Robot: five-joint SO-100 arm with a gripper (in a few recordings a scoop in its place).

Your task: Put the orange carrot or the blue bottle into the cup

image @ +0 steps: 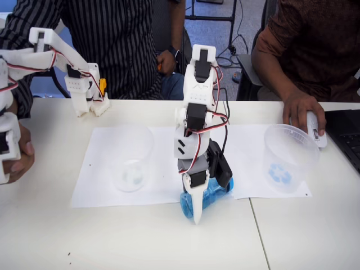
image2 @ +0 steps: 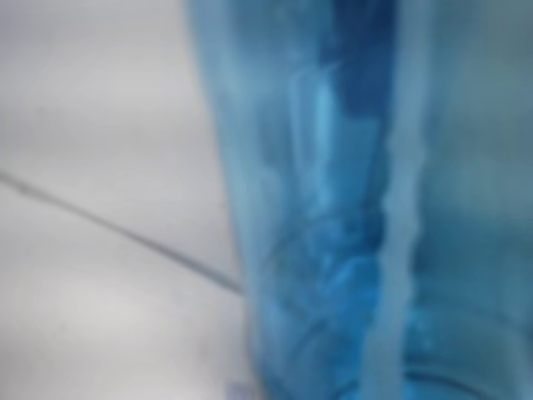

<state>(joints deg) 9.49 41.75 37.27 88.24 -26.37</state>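
The blue bottle [image: 218, 193] lies on its side on the white table, just below the middle of the fixed view. My gripper [image: 208, 199] is down over it. The white finger [image: 196, 207] stands in front of the bottle with its tip at the table, and the black wrist camera sits behind it. In the wrist view the bottle [image2: 350, 217] is very close and blurred. Whether the jaws press on it I cannot tell. The cup [image: 288, 159], wide and clear with a blue mark on its base, stands upright to the right. A small orange bit [image: 160, 67] shows at a person's hand; whether it is the carrot I cannot tell.
A narrower clear cup [image: 131, 158] with a pale mark stands on the left paper sheet [image: 95, 180]. A person's hand [image: 301, 109] rests on a white mouse just behind the wide cup, with a laptop [image: 347, 135] at the right edge. A table seam [image: 256, 230] runs down the front.
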